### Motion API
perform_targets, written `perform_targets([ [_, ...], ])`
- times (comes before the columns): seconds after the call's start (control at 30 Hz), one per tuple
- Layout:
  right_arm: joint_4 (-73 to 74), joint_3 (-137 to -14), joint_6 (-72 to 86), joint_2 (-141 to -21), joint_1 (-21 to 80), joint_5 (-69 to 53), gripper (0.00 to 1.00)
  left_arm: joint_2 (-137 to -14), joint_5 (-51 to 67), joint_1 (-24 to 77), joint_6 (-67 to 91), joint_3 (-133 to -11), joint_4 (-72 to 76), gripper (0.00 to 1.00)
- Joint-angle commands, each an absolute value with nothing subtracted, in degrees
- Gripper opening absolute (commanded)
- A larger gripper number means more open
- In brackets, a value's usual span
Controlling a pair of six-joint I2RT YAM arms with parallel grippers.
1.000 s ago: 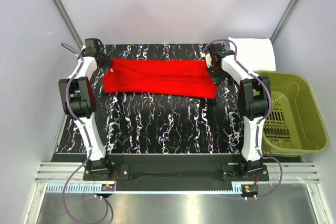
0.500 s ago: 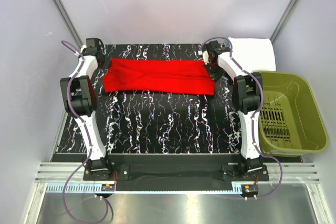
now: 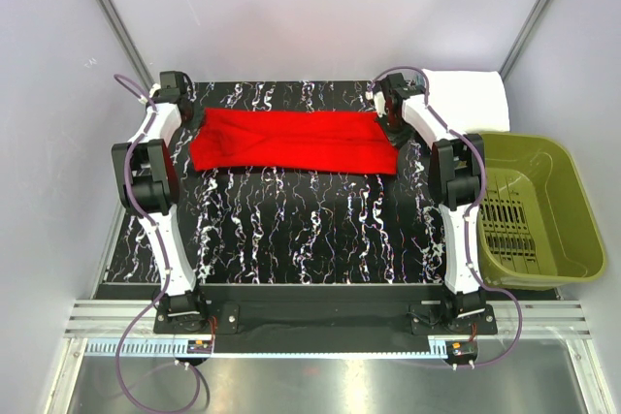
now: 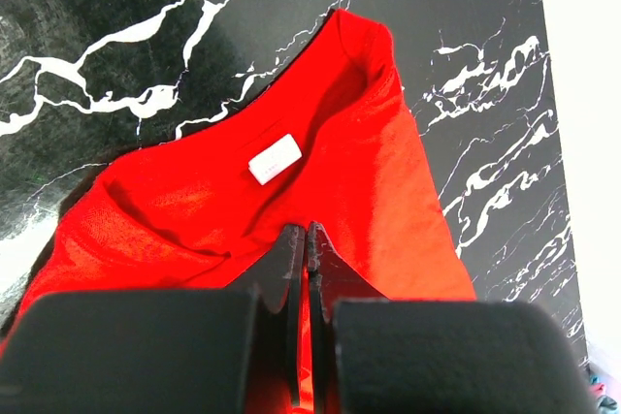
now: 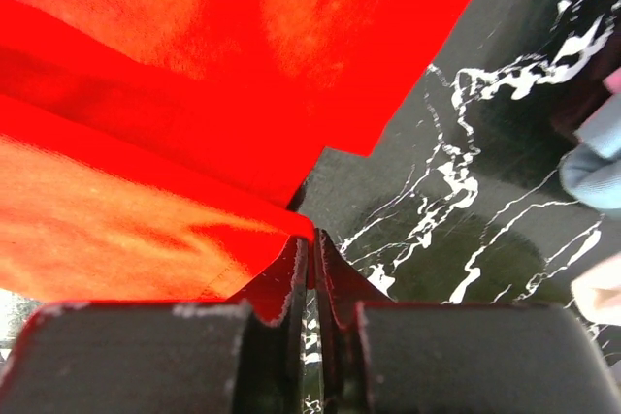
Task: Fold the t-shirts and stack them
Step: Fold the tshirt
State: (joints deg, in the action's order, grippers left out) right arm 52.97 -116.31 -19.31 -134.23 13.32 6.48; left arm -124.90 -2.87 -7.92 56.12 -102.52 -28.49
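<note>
The red t-shirt (image 3: 291,141) lies as a long folded band across the far part of the black marbled table (image 3: 291,230). My left gripper (image 3: 194,121) is shut on its left end; the left wrist view shows the jaws (image 4: 306,232) pinching red cloth near the collar with its white label (image 4: 273,158). My right gripper (image 3: 393,126) is shut on the shirt's right corner (image 5: 291,210), as the right wrist view (image 5: 312,236) shows. A folded white t-shirt (image 3: 471,99) lies at the far right corner.
An olive-green plastic basket (image 3: 534,210) stands off the table's right side. Grey walls close in at the back and sides. A pale blue cloth edge (image 5: 597,157) shows at the right of the right wrist view.
Both grippers have barely moved the red shirt, so the band looks much the same. The right gripper has moved furthest back.
</note>
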Motion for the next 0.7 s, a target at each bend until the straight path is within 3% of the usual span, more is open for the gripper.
perform_targets([
  [0.0, 53.2, -120.3, -19.9, -135.2, 12.7, 7.8, 0.11, -125.5, -3.5, -8.0, 55.4, -104.9, -25.0, 0.00],
  [0.1, 53.5, -121.5, -19.2, -135.6, 12.7, 9.0, 0.25, -126.0, -1.3, -8.0, 55.5, -104.7, -22.9, 0.00],
  [0.3, 54.2, -121.7, -16.4, -133.9, 12.8, 11.4, 0.30, -125.9, 0.3, -8.0, 55.8, -104.9, -22.2, 0.00],
  [0.4, 55.9, -123.0, -12.5, -132.9, 12.7, 10.6, 0.31, -125.5, 0.1, -8.0, 55.5, -104.9, -22.8, 0.14],
  [0.67, 54.7, -120.0, -0.4, -126.7, 13.0, -2.0, 0.29, -125.0, 4.2, -8.0, 51.4, -106.0, -20.0, 0.21],
])
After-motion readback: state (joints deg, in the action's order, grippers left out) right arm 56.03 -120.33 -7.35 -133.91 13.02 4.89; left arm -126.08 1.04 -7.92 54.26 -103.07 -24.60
